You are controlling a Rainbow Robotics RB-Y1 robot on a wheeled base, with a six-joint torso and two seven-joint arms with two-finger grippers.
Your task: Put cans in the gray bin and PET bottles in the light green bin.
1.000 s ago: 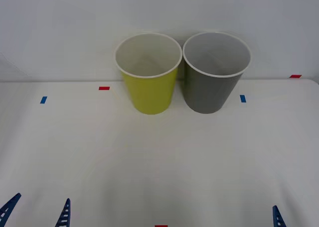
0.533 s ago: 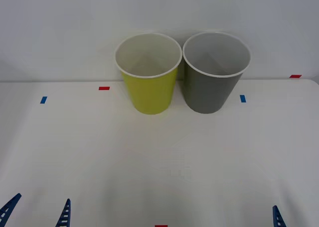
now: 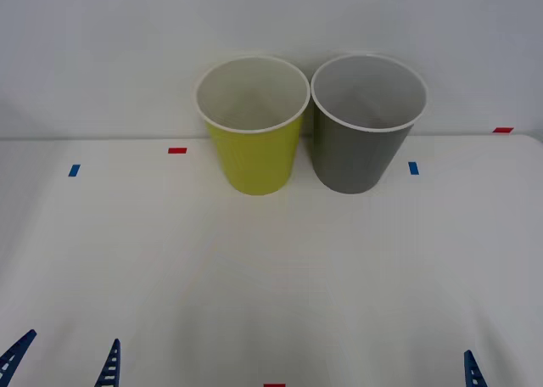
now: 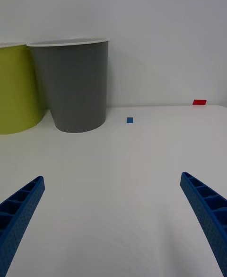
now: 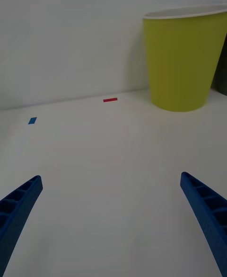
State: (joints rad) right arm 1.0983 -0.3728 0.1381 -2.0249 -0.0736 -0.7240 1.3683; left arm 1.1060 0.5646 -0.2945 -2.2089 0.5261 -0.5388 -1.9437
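Observation:
The light green bin and the gray bin stand upright side by side at the back of the white table, rims nearly touching, both with pale insides in which I see nothing. Cans and PET bottles are out of view. My left gripper hangs above the table at the near left edge, open, with nothing between its fingers. My right gripper is open and holds nothing; one of its blue fingers peeks in at the near right. From the right wrist, the gray bin is ahead, with the light green bin beside it.
The white table runs back to a plain wall just behind the bins. Small red tape marks and blue tape marks lie flat on the surface. Bare tabletop stretches between the grippers and the bins.

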